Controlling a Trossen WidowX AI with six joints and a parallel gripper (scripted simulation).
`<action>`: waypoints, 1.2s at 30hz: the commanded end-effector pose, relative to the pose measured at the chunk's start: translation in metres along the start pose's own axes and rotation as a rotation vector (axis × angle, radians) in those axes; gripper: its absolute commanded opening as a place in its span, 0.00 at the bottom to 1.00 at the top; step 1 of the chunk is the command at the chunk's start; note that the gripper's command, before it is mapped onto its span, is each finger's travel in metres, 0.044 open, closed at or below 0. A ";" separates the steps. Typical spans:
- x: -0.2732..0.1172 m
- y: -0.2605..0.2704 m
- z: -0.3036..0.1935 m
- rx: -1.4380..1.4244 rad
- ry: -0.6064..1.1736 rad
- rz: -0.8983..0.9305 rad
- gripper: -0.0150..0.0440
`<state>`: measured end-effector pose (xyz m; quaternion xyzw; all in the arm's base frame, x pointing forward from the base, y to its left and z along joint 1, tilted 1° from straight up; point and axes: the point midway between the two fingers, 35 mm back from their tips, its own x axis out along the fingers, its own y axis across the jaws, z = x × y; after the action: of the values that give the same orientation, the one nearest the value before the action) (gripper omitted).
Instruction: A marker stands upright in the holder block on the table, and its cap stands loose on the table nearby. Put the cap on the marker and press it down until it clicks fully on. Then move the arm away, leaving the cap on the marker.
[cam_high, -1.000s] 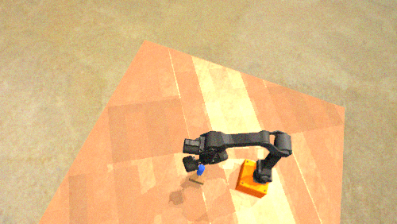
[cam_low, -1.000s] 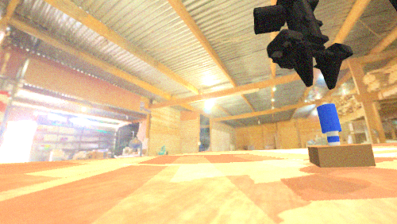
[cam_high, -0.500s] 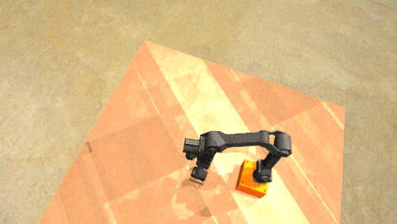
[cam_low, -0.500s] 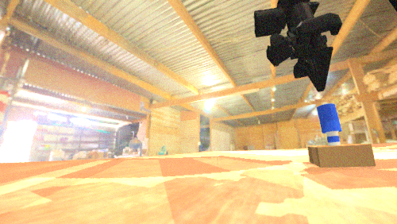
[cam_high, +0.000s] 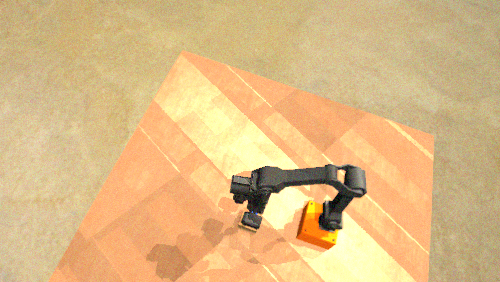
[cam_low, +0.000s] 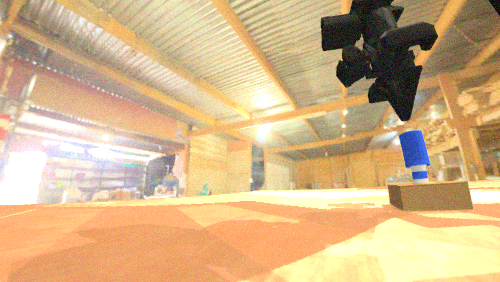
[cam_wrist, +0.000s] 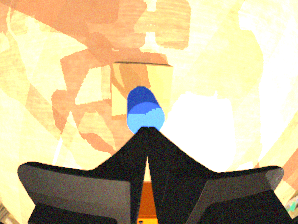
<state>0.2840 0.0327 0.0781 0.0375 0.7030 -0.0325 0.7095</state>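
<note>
The blue cap (cam_low: 414, 148) (cam_wrist: 142, 100) sits over the upper end of the marker (cam_low: 420, 175). Below the cap, a short white stretch with a blue band shows in the exterior view. Cap and marker look slightly tilted there; whether the cap is fully seated cannot be told. The marker stands in the holder block (cam_low: 432, 196) (cam_wrist: 161, 79), which the hand mostly hides in the top view. My gripper (cam_low: 405, 120) (cam_wrist: 147, 132) is shut and empty, its fingertips together just above the cap's top, with a small gap seen in the exterior view.
The arm's orange base (cam_high: 316, 227) stands to the right of the holder in the top view. The arm (cam_high: 305, 176) reaches left from it, over the wooden table (cam_high: 200, 115). Its shadows fall around the holder.
</note>
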 end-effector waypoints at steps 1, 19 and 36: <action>0.007 0.000 -0.001 -0.004 0.005 0.002 0.25; 0.025 0.001 0.001 -0.001 -0.006 0.003 0.25; -0.064 0.000 0.001 -0.001 -0.005 0.002 0.25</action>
<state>0.2882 0.0330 0.1391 0.0398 0.6935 -0.0309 0.7187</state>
